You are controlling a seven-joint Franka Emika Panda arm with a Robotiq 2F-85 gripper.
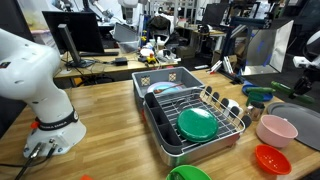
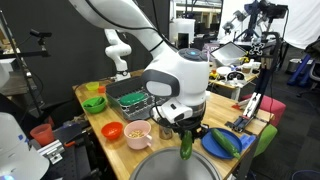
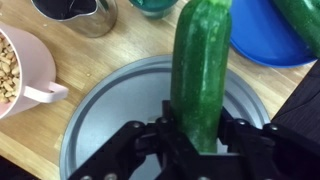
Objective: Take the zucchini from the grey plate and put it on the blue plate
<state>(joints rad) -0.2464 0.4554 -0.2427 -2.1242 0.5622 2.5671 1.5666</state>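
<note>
My gripper (image 3: 195, 135) is shut on the zucchini (image 3: 203, 60), a slim green piece that sticks out from between the fingers. In an exterior view the gripper (image 2: 185, 130) holds the zucchini (image 2: 186, 147) roughly level, lifted above the grey plate (image 2: 172, 170). In the wrist view the grey plate (image 3: 110, 110) lies directly below and is bare. The blue plate (image 3: 262, 40) sits just beyond it at the upper right and also shows in an exterior view (image 2: 222, 148). It holds another green vegetable (image 3: 303, 20).
A pink bowl of nuts (image 3: 18, 70) stands left of the grey plate, with a metal cup (image 3: 80, 15) and a small teal dish (image 3: 152, 7) behind. A dish rack with a green plate (image 1: 196, 123), a red bowl (image 1: 272, 158) and a green bowl (image 2: 95, 103) stand further off.
</note>
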